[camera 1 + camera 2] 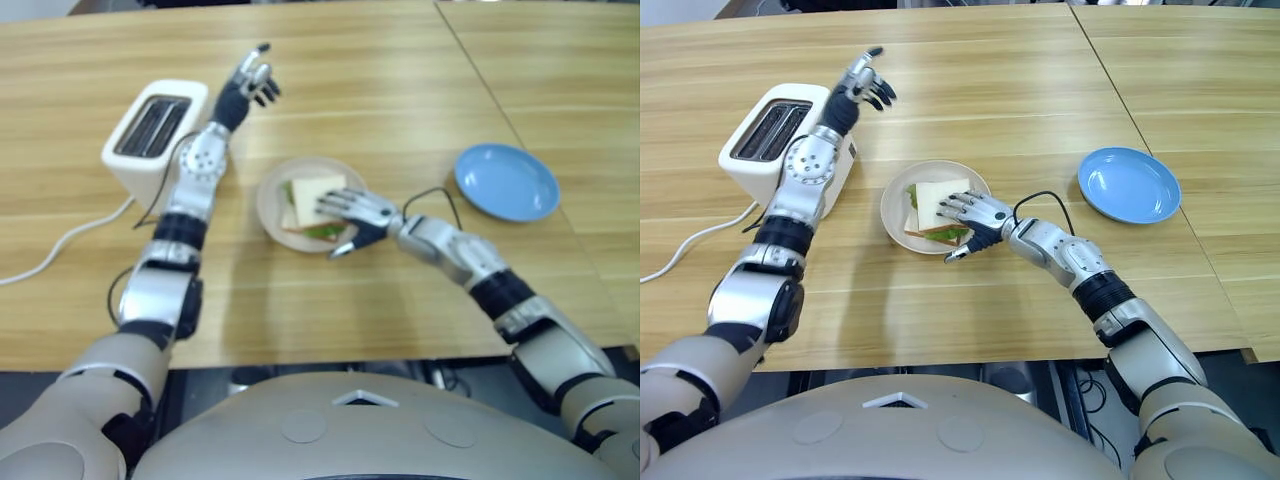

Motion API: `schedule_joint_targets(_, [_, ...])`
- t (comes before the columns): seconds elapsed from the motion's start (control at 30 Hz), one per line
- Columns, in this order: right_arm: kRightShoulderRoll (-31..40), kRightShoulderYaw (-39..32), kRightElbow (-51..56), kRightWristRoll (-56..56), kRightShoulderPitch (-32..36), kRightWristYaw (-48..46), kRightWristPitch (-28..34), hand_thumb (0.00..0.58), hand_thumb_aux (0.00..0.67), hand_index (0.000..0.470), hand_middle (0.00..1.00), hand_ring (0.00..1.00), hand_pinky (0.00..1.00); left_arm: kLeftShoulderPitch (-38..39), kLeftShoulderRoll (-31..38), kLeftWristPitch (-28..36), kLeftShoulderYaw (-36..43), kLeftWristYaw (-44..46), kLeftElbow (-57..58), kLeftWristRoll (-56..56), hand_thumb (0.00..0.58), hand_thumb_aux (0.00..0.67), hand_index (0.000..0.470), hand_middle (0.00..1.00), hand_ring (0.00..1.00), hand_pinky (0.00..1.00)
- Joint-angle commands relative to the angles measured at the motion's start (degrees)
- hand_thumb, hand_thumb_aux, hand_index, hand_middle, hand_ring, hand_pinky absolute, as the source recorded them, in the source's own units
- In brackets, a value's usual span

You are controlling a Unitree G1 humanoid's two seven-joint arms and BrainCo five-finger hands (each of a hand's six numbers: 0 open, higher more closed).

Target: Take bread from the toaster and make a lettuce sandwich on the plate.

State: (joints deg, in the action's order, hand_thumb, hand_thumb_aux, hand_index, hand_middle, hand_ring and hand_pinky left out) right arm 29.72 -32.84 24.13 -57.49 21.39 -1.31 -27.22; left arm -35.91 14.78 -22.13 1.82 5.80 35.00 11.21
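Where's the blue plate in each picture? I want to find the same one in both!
Left eye view: the blue plate is on the right side, a bit above the middle, on the wooden table.
Right eye view: the blue plate is also right of the middle, slightly nearer the centre.
Shared landmark: the white toaster stands at the far left in both, across the table from the blue plate.

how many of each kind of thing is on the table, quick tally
plates: 2, the tan plate and the blue plate
toaster: 1
sandwich: 1
total: 4
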Motion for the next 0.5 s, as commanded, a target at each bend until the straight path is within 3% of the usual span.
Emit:
schedule_joint_targets(0.03, [2.22, -3.09, 4.68, -1.1, -3.77, -0.24, -0.76, 0.0, 0.0, 0.0, 0.0, 0.0, 0.0, 8.9, 2.6, 9.32, 1.3, 1.55, -14.93, 3.44, 0.0, 0.0, 0.0, 0.0, 0.0, 0.0])
schedule_joint_targets(0.17, [2.8, 3.2, -2.32, 4.73, -4.36, 7.4, -3.63, 0.0, 0.0, 0.0, 0.0, 0.0, 0.0, 15.76, 5.74, 18.67, 2.17, 7.26, -24.67, 3.84, 0.0, 0.0, 0.0, 0.0, 0.0, 0.0])
schedule_joint_targets(0.2, [3.1, 5.16, -4.59, 6.07, -4.54, 9.87, -4.43, 0.0, 0.0, 0.0, 0.0, 0.0, 0.0, 17.15, 6.24, 20.71, 2.21, 9.14, -26.43, 2.82, 0.334, 0.234, 0.161, 1.0, 1.0, 1.0])
schedule_joint_targets(0.27, [3.51, 10.25, -9.76, 10.0, -5.34, 14.52, -6.27, 0.0, 0.0, 0.0, 0.0, 0.0, 0.0, 19.86, 7.33, 24.95, 1.96, 13.0, -30.15, 0.24, 0.334, 0.234, 0.161, 1.0, 1.0, 1.0])
schedule_joint_targets(0.3, [3.65, 14.44, -13.38, 14.5, -6.35, 16.05, -7.32, 0.0, 0.0, 0.0, 0.0, 0.0, 0.0, 21.68, 8.25, 27.07, 1.44, 15.24, -33.09, -1.55, 0.58, 0.67, 0.46, 1.0, 1.0, 1.0])
schedule_joint_targets(0.43, [5.32, 24.08, -20.68, 23.92, -9.97, 15.01, -7.29, 0.0, 0.0, 0.0, 0.0, 0.0, 0.0, 27.33, 12.81, 32.73, 0.41, 22.01, -42.47, -4.58, 0.58, 0.67, 0.46, 1.0, 1.0, 1.0])
schedule_joint_targets(0.47, [5.98, 25.61, -21.72, 25.14, -10.99, 13.64, -6.45, 0.148, 0.092, 0.063, 0.29, 0.29, 0.29, 28.63, 14.24, 33.75, 0.37, 23.26, -44.59, -4.65, 0.58, 0.67, 0.46, 1.0, 1.0, 1.0])
schedule_joint_targets(0.5, [7.22, 27.13, -22.92, 25.9, -12.65, 11.67, -5.09, 0.527, 0.468, 0.321, 0.89, 0.89, 0.89, 30.61, 16.51, 35.12, 0.53, 24.95, -47.5, -4.32, 0.58, 0.67, 0.46, 1.0, 1.0, 1.0])
